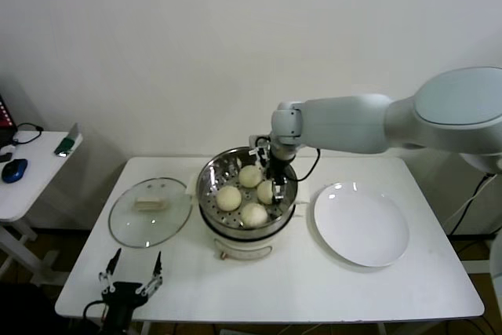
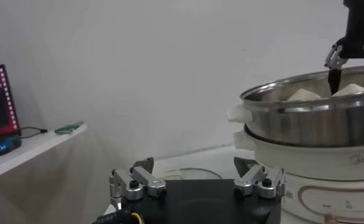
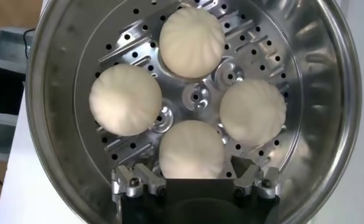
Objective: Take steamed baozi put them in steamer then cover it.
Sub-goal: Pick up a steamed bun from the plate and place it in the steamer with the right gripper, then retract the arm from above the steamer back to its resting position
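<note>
The steel steamer stands at the table's middle with four cream-white baozi on its perforated tray. My right gripper hangs inside the pot, open. In the right wrist view its fingers stand apart on either side of the nearest baozi, not pressing it. The other three baozi lie around the tray's centre. The glass cover with its white handle lies flat on the table left of the steamer. My left gripper is open and empty at the table's front left edge.
A flat white plate lies right of the steamer, with nothing on it. A small side table with a mouse stands at far left. In the left wrist view the steamer's wall rises close to my left gripper.
</note>
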Robot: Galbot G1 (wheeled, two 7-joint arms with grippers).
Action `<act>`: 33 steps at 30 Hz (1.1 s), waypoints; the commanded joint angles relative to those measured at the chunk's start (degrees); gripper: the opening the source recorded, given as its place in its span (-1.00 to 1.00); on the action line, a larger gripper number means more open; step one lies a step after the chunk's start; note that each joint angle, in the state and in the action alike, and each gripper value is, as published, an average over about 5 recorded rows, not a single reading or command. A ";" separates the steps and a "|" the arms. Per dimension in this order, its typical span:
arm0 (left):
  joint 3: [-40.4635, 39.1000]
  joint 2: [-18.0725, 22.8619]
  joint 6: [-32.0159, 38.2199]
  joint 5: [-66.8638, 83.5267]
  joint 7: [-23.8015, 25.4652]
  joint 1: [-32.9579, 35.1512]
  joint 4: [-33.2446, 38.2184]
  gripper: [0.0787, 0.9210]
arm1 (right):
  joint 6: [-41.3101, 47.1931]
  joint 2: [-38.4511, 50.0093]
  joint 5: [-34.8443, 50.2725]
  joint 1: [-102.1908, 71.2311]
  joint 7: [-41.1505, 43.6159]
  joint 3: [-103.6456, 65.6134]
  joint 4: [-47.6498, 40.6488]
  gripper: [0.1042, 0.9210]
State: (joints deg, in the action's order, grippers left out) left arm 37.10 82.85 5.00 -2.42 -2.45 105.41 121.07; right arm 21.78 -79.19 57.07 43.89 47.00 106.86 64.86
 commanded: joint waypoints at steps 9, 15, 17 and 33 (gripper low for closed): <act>-0.27 0.14 -0.70 -0.61 0.04 -0.46 0.95 0.77 | -2.08 10.22 -1.76 4.32 1.31 -6.04 3.49 0.76; 0.16 -0.02 -0.75 -1.24 -0.10 -1.35 0.38 0.77 | -10.18 20.77 0.57 4.69 -11.00 -10.05 7.46 0.76; 0.34 -0.12 -0.82 -1.21 -0.17 -1.79 0.11 0.77 | -13.10 24.03 2.15 3.92 -16.73 -12.09 8.91 0.76; 0.70 -0.20 -1.89 -6.46 -0.37 -4.74 -0.48 0.77 | -26.51 48.63 -4.54 -36.85 -33.23 -57.11 17.43 0.76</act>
State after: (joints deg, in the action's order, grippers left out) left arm 37.61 82.73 3.40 -5.87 -2.78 101.71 120.65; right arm 3.97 -46.50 56.57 34.89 24.60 81.70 77.80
